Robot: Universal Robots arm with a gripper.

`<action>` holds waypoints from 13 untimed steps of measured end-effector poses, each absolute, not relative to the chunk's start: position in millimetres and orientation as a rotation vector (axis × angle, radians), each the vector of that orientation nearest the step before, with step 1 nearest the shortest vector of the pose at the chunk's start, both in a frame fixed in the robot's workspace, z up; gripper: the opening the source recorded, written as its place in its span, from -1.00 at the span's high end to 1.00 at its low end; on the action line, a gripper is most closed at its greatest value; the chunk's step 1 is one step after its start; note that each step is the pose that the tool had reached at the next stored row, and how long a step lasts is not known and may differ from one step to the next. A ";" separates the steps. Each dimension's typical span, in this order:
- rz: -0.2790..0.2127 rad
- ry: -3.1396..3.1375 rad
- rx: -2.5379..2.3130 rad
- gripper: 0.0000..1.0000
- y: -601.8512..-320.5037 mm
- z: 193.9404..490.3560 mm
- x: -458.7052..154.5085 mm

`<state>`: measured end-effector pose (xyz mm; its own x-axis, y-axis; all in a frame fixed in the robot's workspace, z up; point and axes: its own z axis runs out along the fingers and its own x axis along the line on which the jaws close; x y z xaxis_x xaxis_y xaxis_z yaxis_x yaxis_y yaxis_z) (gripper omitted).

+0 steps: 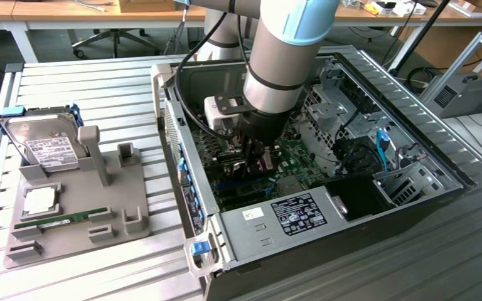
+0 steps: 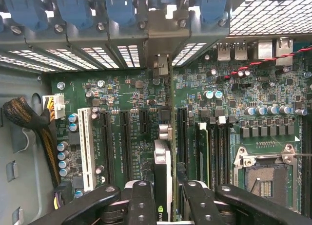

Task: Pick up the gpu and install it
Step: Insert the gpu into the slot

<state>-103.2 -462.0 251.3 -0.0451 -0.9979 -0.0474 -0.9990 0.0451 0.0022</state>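
Black-fingered gripper (image 2: 165,198) clenched on gpu (image 2: 163,174), thin dark card held edge-on between jaws, silver bracket end (image 2: 162,64) far from jaws at case rear wall. Card's long axis runs straight ahead of jaws, parallel to black expansion slots (image 2: 125,147) on green motherboard (image 2: 243,118). White slot (image 2: 87,147), braided cable (image 2: 29,122) aside; nothing blocking.

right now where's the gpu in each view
Exterior view: the gpu stands on edge under the arm's wrist, inside the open computer case.
Wrist view: the gpu sits clamped edge-on between the jaws.
Shared landmark: the green motherboard.
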 end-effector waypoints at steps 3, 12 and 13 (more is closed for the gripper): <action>0.053 2.247 -2.148 0.47 -462.0 251.3 -103.2; 0.053 2.247 -2.148 0.47 -462.0 251.3 -103.2; 0.053 2.247 -2.148 0.47 -462.0 251.3 -103.2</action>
<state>-103.2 -462.0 251.3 -0.0449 -0.9979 -0.0474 -0.9990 0.0449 0.0022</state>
